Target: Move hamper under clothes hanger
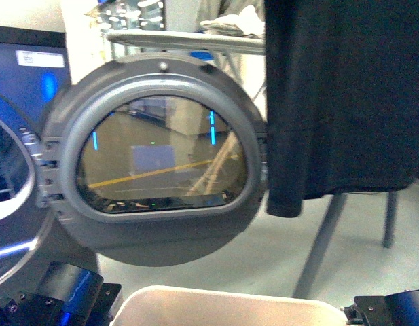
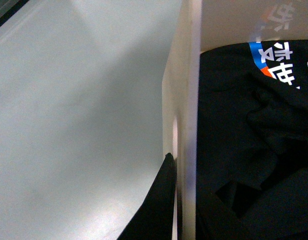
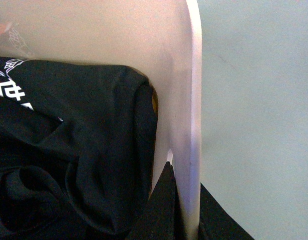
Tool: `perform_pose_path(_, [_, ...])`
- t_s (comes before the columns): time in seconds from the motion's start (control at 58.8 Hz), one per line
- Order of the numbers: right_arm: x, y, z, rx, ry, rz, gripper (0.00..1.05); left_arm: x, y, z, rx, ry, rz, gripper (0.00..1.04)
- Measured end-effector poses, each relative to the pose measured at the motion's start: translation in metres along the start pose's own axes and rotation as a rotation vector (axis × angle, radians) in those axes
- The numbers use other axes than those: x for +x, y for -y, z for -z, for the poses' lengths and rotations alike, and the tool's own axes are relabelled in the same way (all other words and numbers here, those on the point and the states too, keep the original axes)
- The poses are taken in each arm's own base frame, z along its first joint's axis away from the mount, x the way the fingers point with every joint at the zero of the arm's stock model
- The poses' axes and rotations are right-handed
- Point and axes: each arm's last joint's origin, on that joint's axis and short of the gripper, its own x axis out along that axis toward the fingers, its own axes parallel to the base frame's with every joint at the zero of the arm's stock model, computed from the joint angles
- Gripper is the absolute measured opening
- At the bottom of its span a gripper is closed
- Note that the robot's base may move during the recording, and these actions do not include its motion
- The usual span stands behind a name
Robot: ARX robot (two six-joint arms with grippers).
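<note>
The floor (image 1: 263,258) is pale grey and bare. A big round dryer door (image 1: 161,156) hangs open in the middle of what I see.

The hamper (image 1: 223,305) is on the near side of the dryer door and lower than it. I can only see its beige rim in the front view. The clothes hanger (image 1: 320,248) stands to the right of the dryer door, with a black shirt (image 1: 345,102) hanging on it. So the hamper is not under the hanger yet, I think.

My left gripper (image 2: 187,200) is pinching the hamper's side wall, one finger outside and one inside. My right gripper (image 3: 187,200) is pinching the other side wall the same way. Black clothes (image 2: 243,140) fill the hamper (one has blue and white writing on it).

The hamper looks like stiff plastic, so it should keep its shape when I pull. The clothes are soft, so I guess the load is not too heavy. But the walls look smooth, and my fingers could slip off. The best place to hold is up near the rim on both sides at once, so it does not twist. There may be a handle slot by my left finger, but I cannot tell.
</note>
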Motion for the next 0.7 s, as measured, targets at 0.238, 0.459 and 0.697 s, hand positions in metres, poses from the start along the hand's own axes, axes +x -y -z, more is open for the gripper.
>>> perform_pose_path(0.238, [-0.0003, 0.0005, -0.0009, 0.001, 0.003, 0.004, 0.03, -0.0002, 0.0005, -0.0004, 0.001, 0.001, 0.004, 0.04])
perform_pose_path(0.459, [-0.0006, 0.0008, -0.0010, 0.002, 0.004, 0.006, 0.03, -0.0005, 0.0009, -0.0015, 0.002, 0.005, 0.007, 0.04])
perform_pose_path(0.697, [-0.0006, 0.0006, -0.0011, 0.002, 0.004, 0.004, 0.03, -0.0005, 0.0005, -0.0014, 0.001, 0.005, 0.002, 0.04])
